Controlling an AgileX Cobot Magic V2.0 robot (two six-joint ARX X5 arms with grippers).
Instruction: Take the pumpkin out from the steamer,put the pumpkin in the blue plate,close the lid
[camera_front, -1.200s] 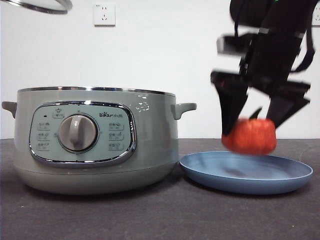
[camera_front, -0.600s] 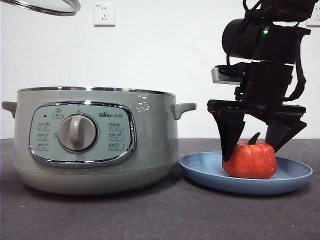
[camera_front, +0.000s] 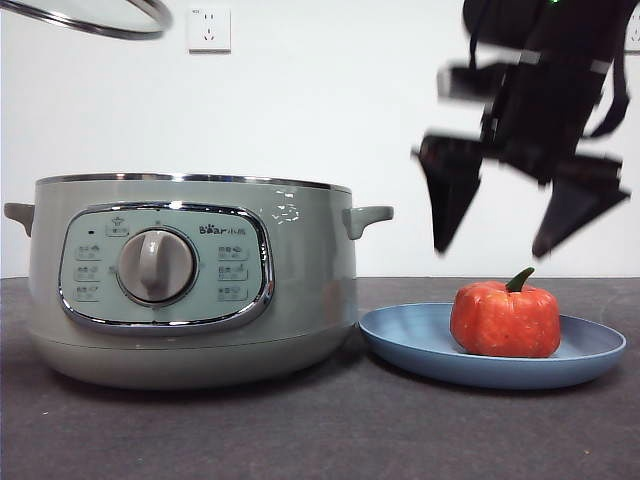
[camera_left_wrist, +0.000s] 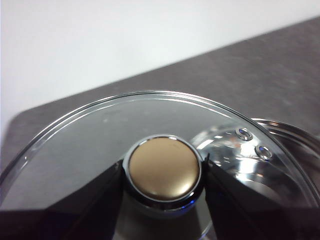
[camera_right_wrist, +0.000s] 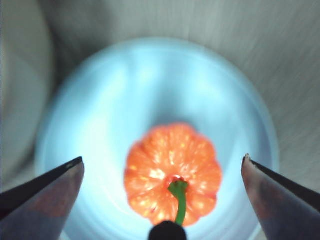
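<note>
The orange pumpkin (camera_front: 505, 319) with its green stem sits upright on the blue plate (camera_front: 400, 335), right of the steamer (camera_front: 190, 275). My right gripper (camera_front: 495, 250) is open and empty, hanging above the pumpkin and clear of it. In the right wrist view the pumpkin (camera_right_wrist: 172, 172) lies on the plate (camera_right_wrist: 100, 100) between the spread jaws. The steamer stands open. My left gripper (camera_left_wrist: 162, 172) is shut on the knob of the glass lid (camera_left_wrist: 90, 135). It holds the lid (camera_front: 95, 15) high at the top left, above the steamer.
The steamer's right handle (camera_front: 368, 217) reaches toward the plate. A wall socket (camera_front: 208, 28) is on the white wall behind. Dark grey tabletop (camera_front: 330, 420) lies in front of the steamer and the plate.
My right gripper set the pumpkin down on the blue plate, let go of it, and rose with its jaws open. The lid edged slightly right at the top left.
</note>
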